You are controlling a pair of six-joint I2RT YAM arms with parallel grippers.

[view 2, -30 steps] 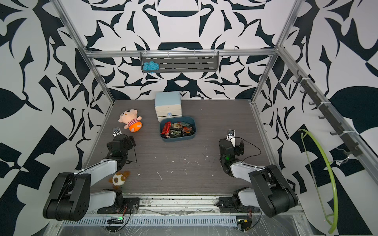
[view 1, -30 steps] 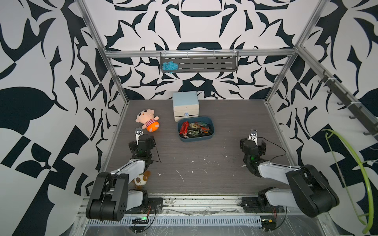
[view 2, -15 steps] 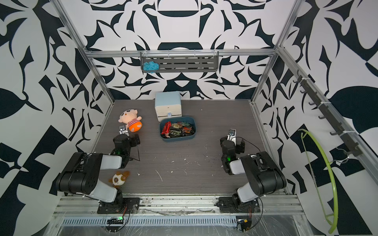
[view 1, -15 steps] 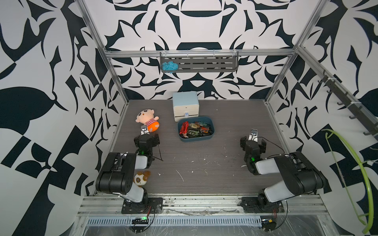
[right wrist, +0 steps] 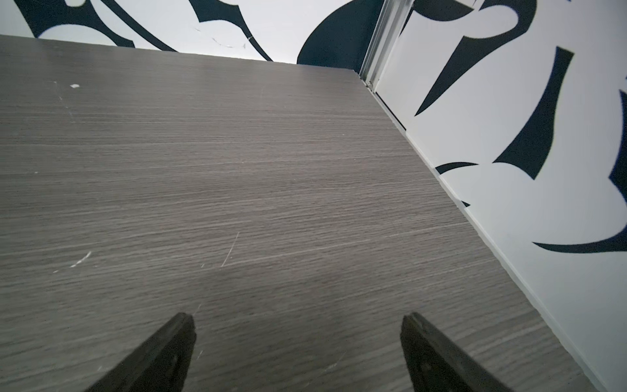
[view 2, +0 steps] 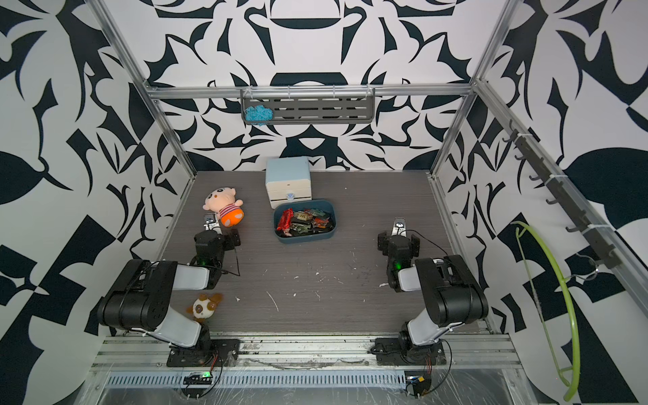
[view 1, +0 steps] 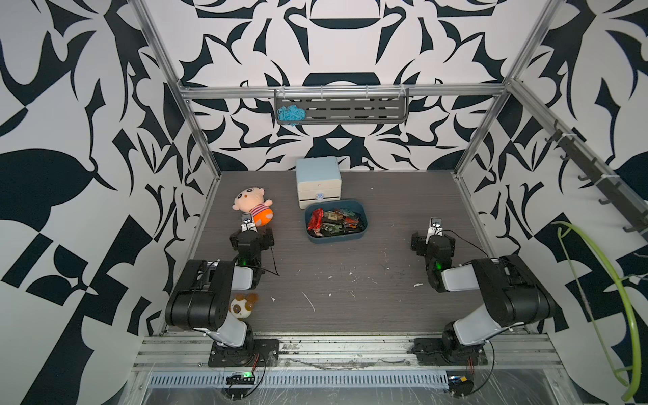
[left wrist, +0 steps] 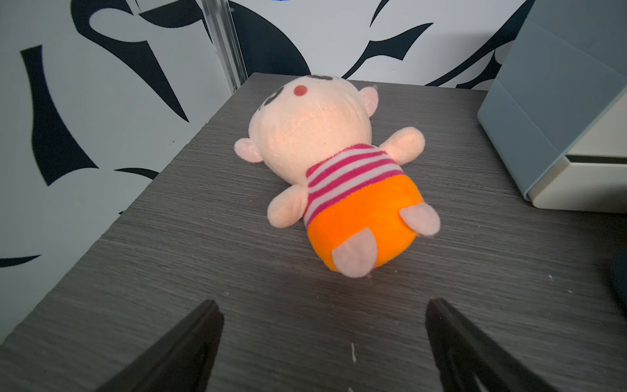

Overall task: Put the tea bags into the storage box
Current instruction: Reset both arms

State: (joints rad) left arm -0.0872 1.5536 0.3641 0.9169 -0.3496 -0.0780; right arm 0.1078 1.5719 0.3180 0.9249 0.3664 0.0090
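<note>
The storage box (view 1: 336,239) (view 2: 304,239) is a shallow dark teal tray at the middle of the table, in front of the drawer cabinet. Several tea bags (view 1: 333,221) (view 2: 303,222), red foil and dark patterned, lie piled inside it. My left gripper (view 1: 251,235) (left wrist: 322,305) stands open and empty low over the table, left of the box and just short of a plush doll. My right gripper (view 1: 433,238) (right wrist: 298,317) is open and empty over bare table to the right of the box, near the right wall.
A plush doll (view 1: 253,207) (left wrist: 339,176) in orange shorts lies just ahead of the left gripper. A pale blue-and-white drawer cabinet (view 1: 318,182) (left wrist: 559,118) stands behind the box. A small plush toy (view 1: 242,305) sits by the left arm's base.
Both arms have swung their elbows forward. The left gripper has shifted a little toward the doll. The right gripper's jaws have spread slightly wider.
</note>
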